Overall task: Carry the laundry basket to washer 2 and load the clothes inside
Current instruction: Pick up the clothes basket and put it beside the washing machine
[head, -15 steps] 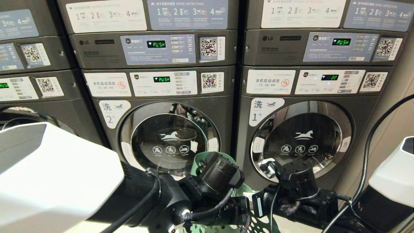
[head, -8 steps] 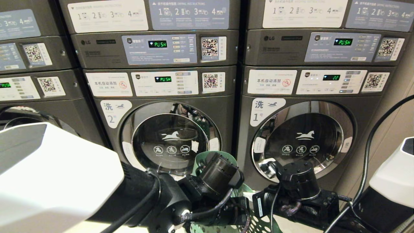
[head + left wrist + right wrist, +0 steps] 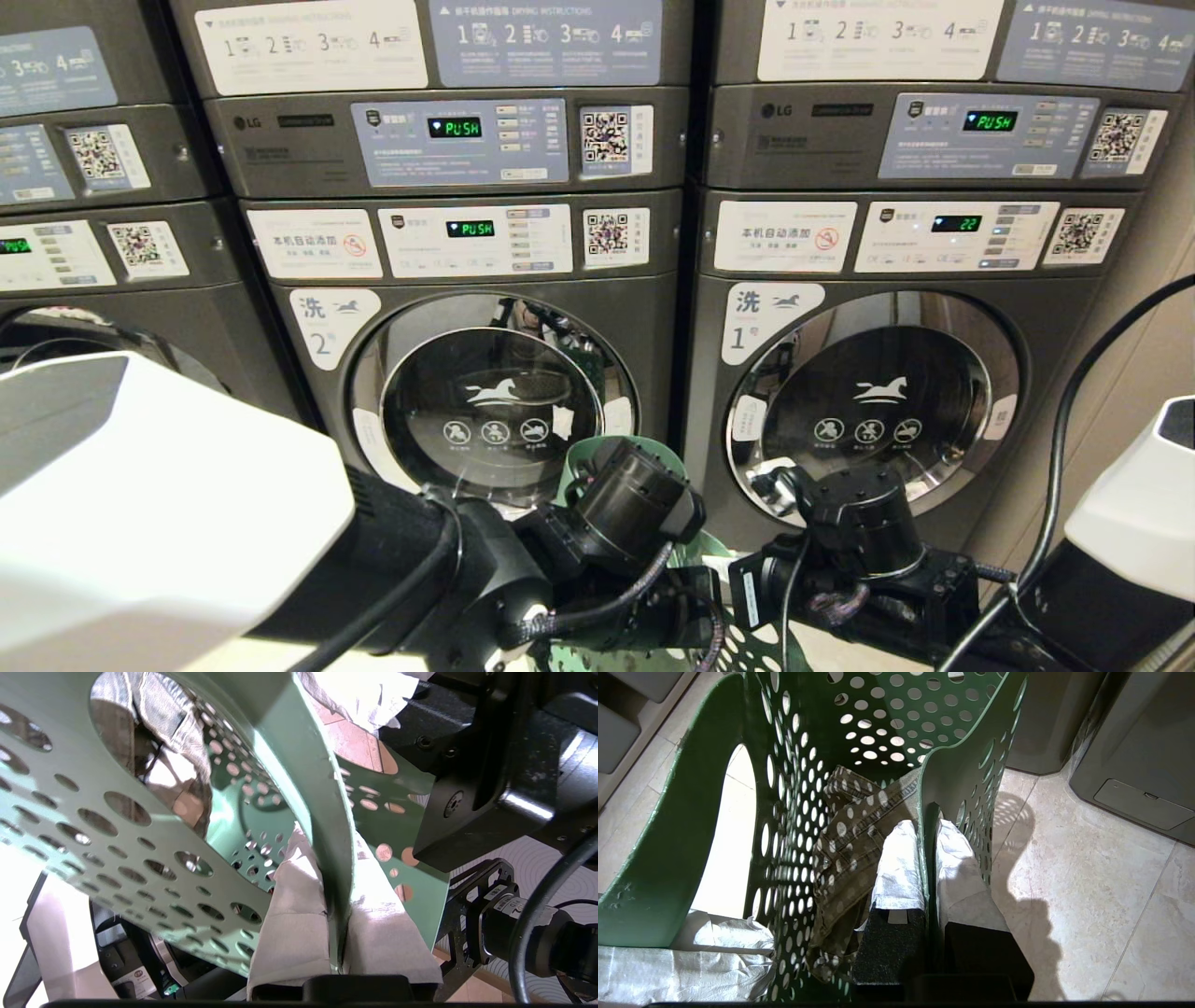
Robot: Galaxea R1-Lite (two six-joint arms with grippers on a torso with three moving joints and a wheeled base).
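We face LG machines: washer 2 (image 3: 485, 401), its display reading PUSH, left of washer 1 (image 3: 868, 401), showing 22. Near us, both our left gripper (image 3: 337, 933) and right gripper (image 3: 928, 858) have jaws clamped on the laundry basket (image 3: 668, 858) walls; the clothes (image 3: 850, 840) lie inside.

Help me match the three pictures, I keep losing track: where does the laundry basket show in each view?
Head view: the laundry basket peeks out low in the middle, between the two wrists.
Left wrist view: its perforated wall fills the frame, the left gripper shut on its rim.
Right wrist view: seen from above, the right gripper shut on its wall.
Shared landmark: the clothes inside.
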